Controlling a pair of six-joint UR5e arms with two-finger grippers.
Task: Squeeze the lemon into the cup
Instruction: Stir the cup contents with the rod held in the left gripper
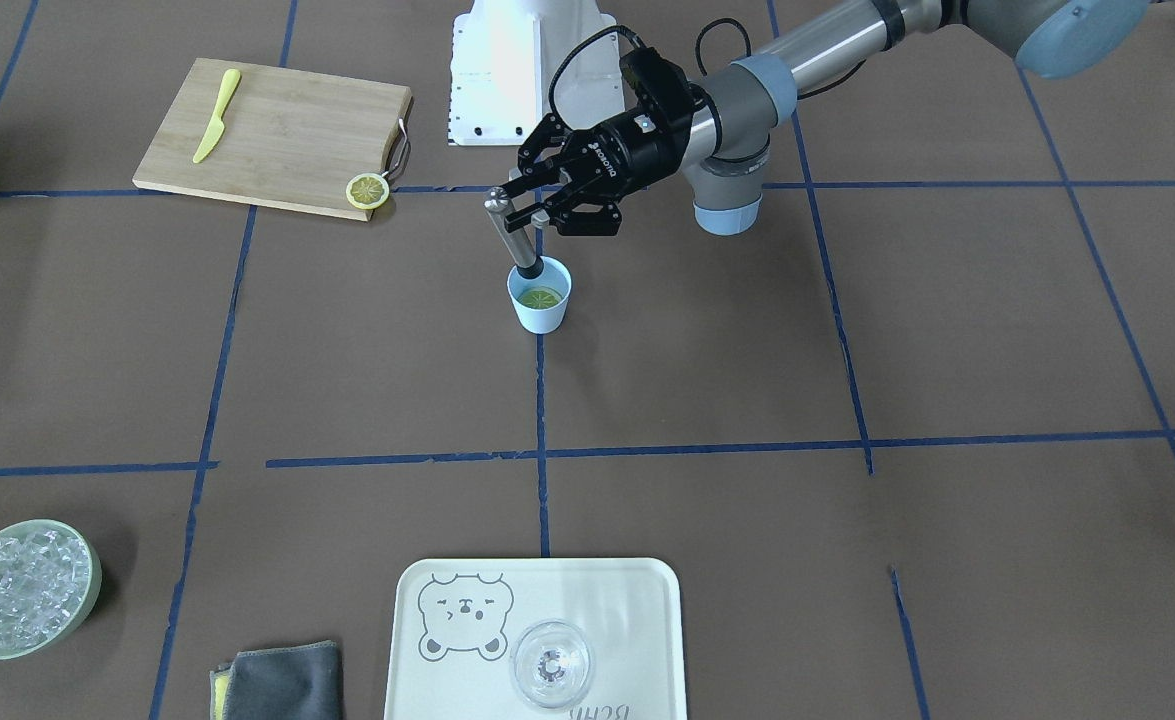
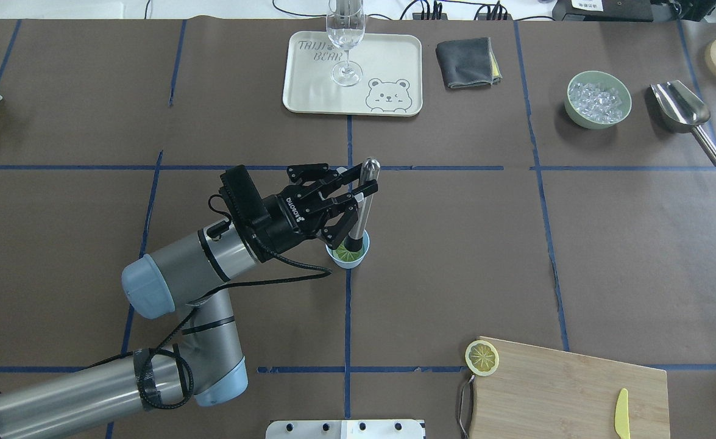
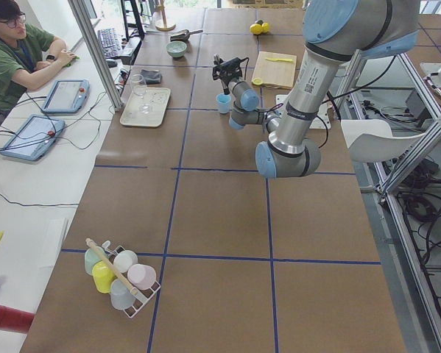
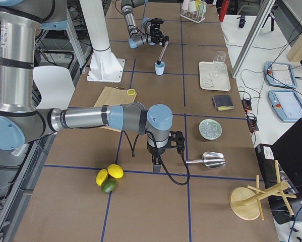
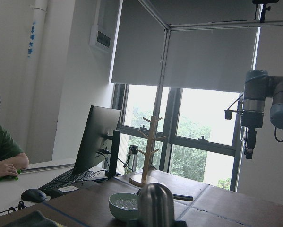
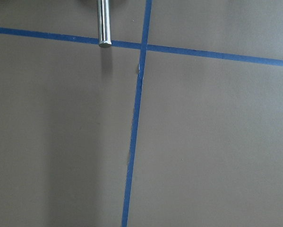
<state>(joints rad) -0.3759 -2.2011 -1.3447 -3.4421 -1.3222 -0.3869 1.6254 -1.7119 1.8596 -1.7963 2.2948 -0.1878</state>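
The pale blue cup (image 1: 537, 318) stands near the table's middle, also in the overhead view (image 2: 353, 263). A lemon slice (image 1: 541, 297) lies inside it. A second lemon slice (image 1: 368, 190) lies at the cutting board's corner (image 2: 482, 357). My left gripper (image 1: 512, 205) lies nearly level above the cup, shut on the top of a steel muddler (image 1: 513, 242) whose dark foot hangs at the cup's rim, above the slice (image 2: 361, 207). My right gripper (image 4: 156, 165) shows only in the exterior right view, pointing down at the table far from the cup; it is open.
A yellow knife (image 1: 217, 115) lies on the bamboo board (image 1: 287, 140). A tray (image 1: 637, 620) holds a clear glass (image 1: 551, 664). A green bowl of ice (image 1: 95, 580), a grey cloth (image 1: 282, 682), a metal scoop (image 2: 680, 110) and whole citrus fruits (image 4: 109, 176) sit around.
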